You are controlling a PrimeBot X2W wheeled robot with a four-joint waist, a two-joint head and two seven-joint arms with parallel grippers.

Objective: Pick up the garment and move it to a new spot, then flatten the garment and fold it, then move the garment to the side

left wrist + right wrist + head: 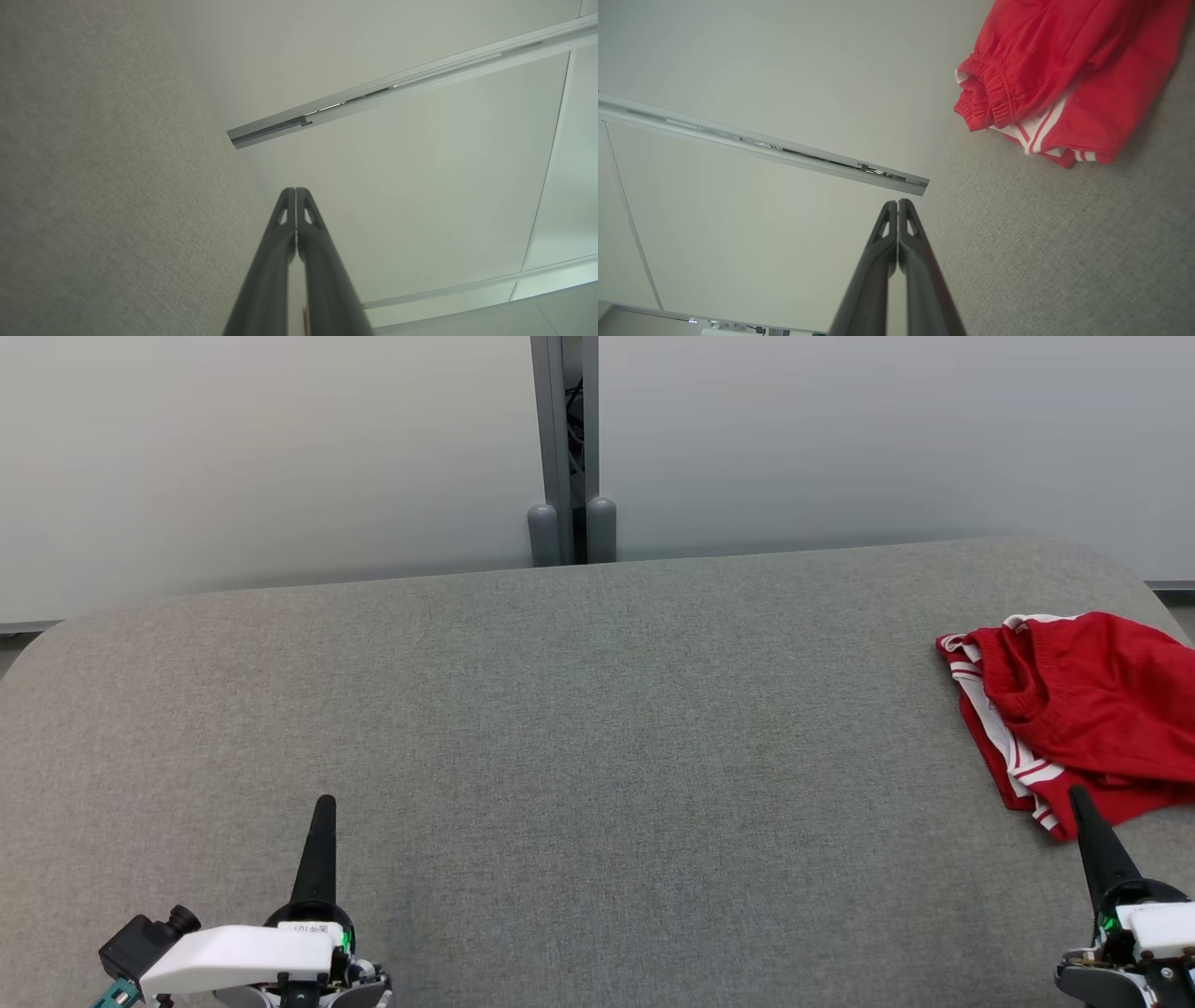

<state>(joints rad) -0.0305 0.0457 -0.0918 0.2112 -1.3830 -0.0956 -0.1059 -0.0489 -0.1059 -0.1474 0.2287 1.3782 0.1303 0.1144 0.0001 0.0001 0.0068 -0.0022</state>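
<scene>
The garment (1083, 709) is a pair of red shorts with white side stripes, lying crumpled at the right edge of the grey fabric surface (579, 737). In the right wrist view the garment (1069, 74) lies at the upper right with its elastic waistband bunched. My right gripper (1079, 795) is shut and empty at the lower right, its tip over the garment's near hem in the head view; its tip (898, 202) points past the shorts. At the lower left, my left gripper (325, 801) is shut and empty, far from the garment; its tip (295, 190) rises pressed together.
Pale frosted wall panels stand behind the surface, with a grey post (567, 448) and two grey caps at the middle of the far edge. The surface's rounded corners show at far left and far right.
</scene>
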